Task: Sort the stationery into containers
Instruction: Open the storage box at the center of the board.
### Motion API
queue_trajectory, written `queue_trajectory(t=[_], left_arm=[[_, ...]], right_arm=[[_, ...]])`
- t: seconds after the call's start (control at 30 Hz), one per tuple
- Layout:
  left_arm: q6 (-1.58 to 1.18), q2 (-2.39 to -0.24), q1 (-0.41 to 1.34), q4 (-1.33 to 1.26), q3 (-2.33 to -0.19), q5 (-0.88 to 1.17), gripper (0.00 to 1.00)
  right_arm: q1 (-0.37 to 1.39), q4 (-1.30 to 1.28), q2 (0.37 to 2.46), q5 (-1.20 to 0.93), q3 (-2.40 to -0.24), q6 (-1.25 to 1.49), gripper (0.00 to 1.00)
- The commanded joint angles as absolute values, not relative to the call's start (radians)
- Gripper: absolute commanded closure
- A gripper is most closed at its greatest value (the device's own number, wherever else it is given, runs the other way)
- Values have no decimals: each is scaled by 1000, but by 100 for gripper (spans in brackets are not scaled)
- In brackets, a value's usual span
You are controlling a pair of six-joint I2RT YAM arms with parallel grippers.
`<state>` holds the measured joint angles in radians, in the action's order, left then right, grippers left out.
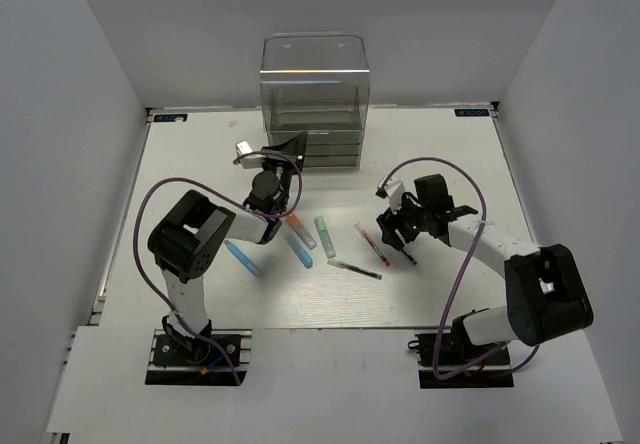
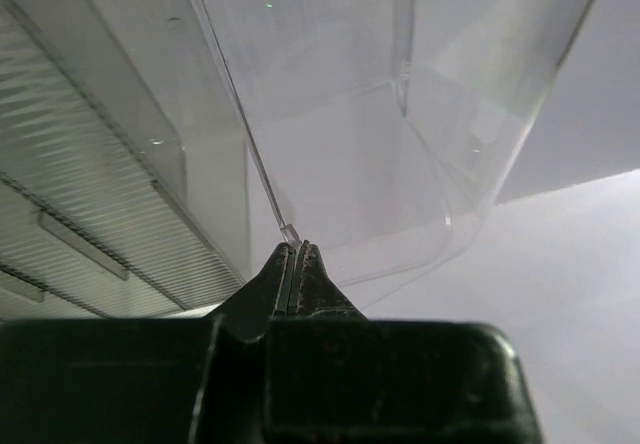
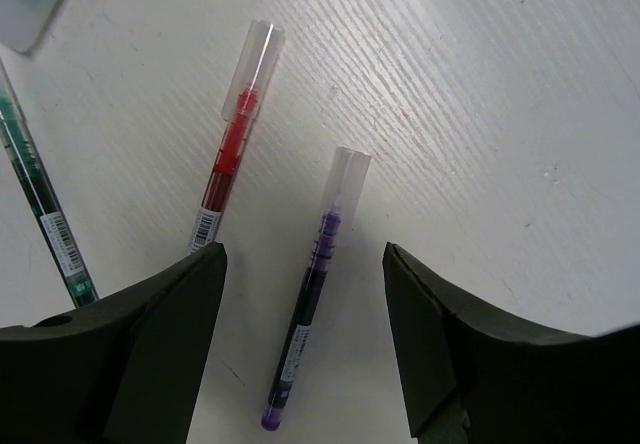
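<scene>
White grained tabletop (image 1: 200, 164), pale walls (image 1: 90, 54) around. Clear plastic cabinet (image 1: 314, 94): rounded corners, shallow stacked drawers (image 1: 330, 149). Left gripper (image 2: 297, 257) at cabinet front, fingers clenched, tips against thin clear lid. Right gripper (image 3: 303, 259) nearer than cabinet, rightward, fingers spread astride dark purple pen (image 3: 318, 284), both clear of it. Before cabinet: four stubby markers (image 1: 325, 236), three thin capped pens (image 1: 372, 244).

The table (image 1: 200, 164) is white, finely ribbed up close. Scattered colour on it: a light-blue marker (image 1: 243, 259), an orange marker (image 1: 300, 230), a mint-green marker (image 1: 325, 236). Red pen (image 3: 232, 154), purple pen (image 3: 310, 304), dark green pen (image 3: 45, 204), clear caps on the red and purple. The cabinet (image 1: 315, 99) is see-through, greyish. The arms (image 1: 190, 234) are black and white, the cables (image 1: 150, 204) purple.
</scene>
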<state>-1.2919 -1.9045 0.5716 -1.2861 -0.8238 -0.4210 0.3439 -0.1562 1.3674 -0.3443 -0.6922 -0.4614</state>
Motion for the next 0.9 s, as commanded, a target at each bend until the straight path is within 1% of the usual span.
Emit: queue_trajectory(t=[0.0,0.2,0.4,0.53,0.63,0.77,0.87], left_arm=[[-1253,-1799,575,-1351,-856,-388,100],[-1253,-1781,575,-1351,-865,-388,100],[-1253,-1772,575,-1342,-865,-388,100],[-1253,-1772,575,-1342,-865,-388,100],[-1253,-1772,575,-1342,-874,-388,100],[-1253,-1772,575,-1342,-874,-388,100],[-1253,-1772,575,-1342,-884,-388,100]], right_arm=[[357,-127,1399,-308,-735,-460,30],[379,-117,1437,-242,-739,-449,30],[388,-104,1414,-242,-739,-453,30],[396,-103,1440,-174,-761,-451,30],[390,-107,1456,-152,-761,-453,31],[396,-115,1468,-156,-762,-445,38],[396,-127,1477,-163,-767,-442,40]])
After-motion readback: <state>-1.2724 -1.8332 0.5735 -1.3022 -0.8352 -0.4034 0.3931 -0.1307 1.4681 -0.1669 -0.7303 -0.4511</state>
